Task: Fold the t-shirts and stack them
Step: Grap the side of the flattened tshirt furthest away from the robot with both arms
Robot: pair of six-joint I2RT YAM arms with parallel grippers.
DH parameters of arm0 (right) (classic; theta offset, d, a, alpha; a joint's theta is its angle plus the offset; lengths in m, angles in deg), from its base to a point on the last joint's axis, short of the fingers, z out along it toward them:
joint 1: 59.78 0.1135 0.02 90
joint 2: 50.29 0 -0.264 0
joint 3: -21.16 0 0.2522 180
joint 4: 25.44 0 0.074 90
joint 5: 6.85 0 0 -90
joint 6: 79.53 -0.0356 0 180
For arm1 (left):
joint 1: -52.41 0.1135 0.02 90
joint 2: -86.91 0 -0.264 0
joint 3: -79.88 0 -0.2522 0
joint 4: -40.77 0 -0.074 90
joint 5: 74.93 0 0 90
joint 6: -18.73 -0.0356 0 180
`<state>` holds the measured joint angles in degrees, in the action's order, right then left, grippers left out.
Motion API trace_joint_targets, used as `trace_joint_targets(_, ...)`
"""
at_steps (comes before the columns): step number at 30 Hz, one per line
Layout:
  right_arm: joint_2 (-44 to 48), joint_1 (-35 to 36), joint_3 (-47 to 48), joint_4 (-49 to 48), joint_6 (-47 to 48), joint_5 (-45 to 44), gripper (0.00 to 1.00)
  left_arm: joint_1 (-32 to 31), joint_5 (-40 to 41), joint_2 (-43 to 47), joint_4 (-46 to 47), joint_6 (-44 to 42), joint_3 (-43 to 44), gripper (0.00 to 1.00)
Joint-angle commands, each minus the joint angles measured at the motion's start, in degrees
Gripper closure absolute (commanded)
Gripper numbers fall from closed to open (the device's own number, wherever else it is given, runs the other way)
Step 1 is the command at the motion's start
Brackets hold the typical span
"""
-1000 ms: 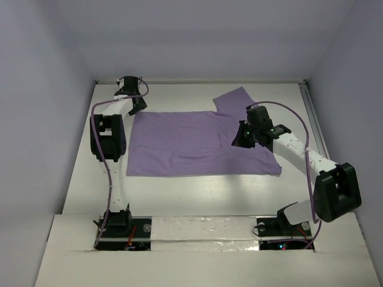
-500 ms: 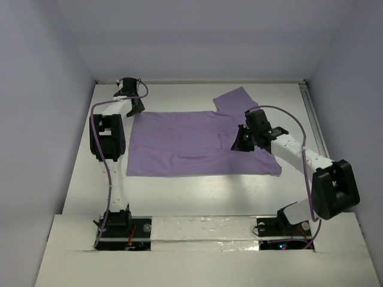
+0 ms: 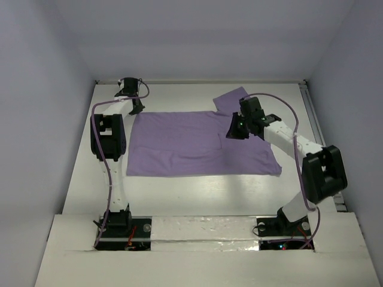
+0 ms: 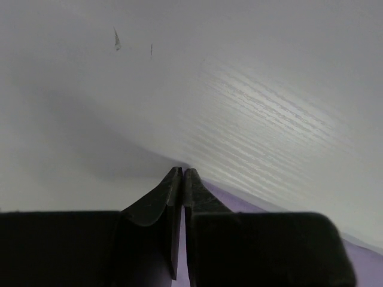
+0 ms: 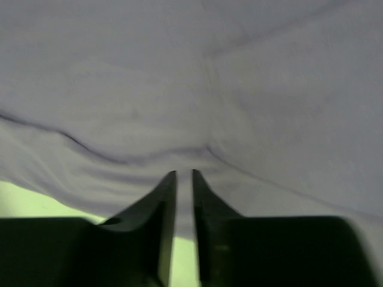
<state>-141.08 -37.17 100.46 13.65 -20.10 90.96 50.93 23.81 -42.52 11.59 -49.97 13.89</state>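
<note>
Right gripper (image 3: 231,132) has slid up-left over the t-shirt (image 3: 179,146), fingers barely parted, holding nothing; left gripper (image 3: 135,110), upper left, has pinched shut.

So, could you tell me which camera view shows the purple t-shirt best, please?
The top external view: the t-shirt lies partly folded, its outline almost wholly visible. The right wrist view gives only a blurred patch of wrinkled fabric; the left wrist view, just a purple sliver at lower right.
</note>
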Motion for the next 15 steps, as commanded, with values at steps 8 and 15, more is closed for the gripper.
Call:
trace_joint_targets(8, -32.14, -13.45, 40.76, -4.51, 5.25, -13.08, 0.50, -0.55, -0.82, 6.45, -0.75, 2.16, -2.15, 1.00)
trace_joint_targets(15, -62.47, -16.72, 83.23, 3.94, 5.00, -18.09, 0.36, -1.16, -2.84, 10.16, 0.13, 3.05, -6.38, 1.00)
